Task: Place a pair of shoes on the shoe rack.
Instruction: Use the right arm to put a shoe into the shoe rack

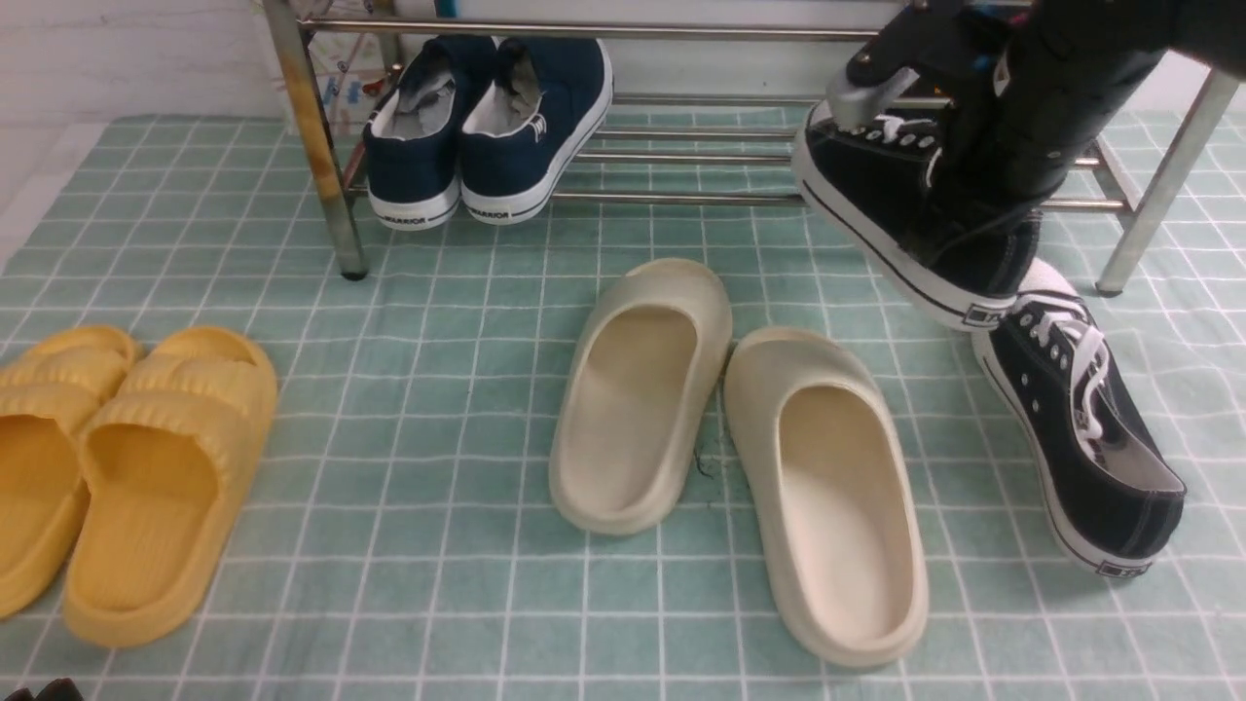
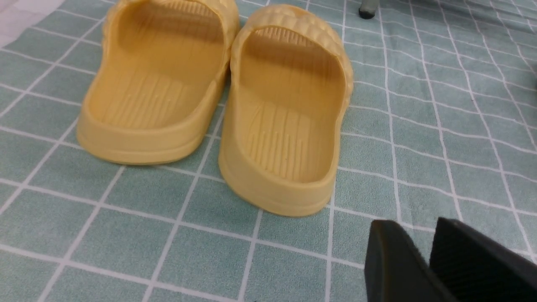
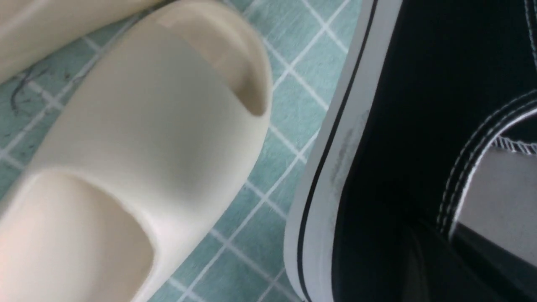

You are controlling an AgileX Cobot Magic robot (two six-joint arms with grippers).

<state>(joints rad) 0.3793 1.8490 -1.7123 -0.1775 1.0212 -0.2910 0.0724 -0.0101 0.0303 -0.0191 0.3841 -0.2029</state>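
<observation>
One black sneaker [image 1: 876, 204] hangs tilted at the right end of the shoe rack [image 1: 681, 200], its toe toward the tubes and its heel lower. My right gripper [image 3: 436, 251] is shut on that shoe's collar, one finger against the grey lining [image 3: 495, 201]. I cannot tell whether the toe touches the rack. The second black sneaker [image 1: 1081, 428] lies on the mat just below the held heel, toe toward the rack. My left gripper [image 2: 413, 224] hovers over the mat close in front of the yellow slippers, its fingers slightly apart with nothing between them.
Navy sneakers [image 1: 487, 127] occupy the rack's left end beside the rust-stained leg [image 1: 311, 127]. Two cream slippers [image 1: 642, 389] lie mid-mat, one close to the held shoe [image 3: 147, 126]. Yellow slippers [image 1: 127, 467] [image 2: 285, 117] sit at the left. The rack's right leg [image 1: 1158, 195] stands near my right arm.
</observation>
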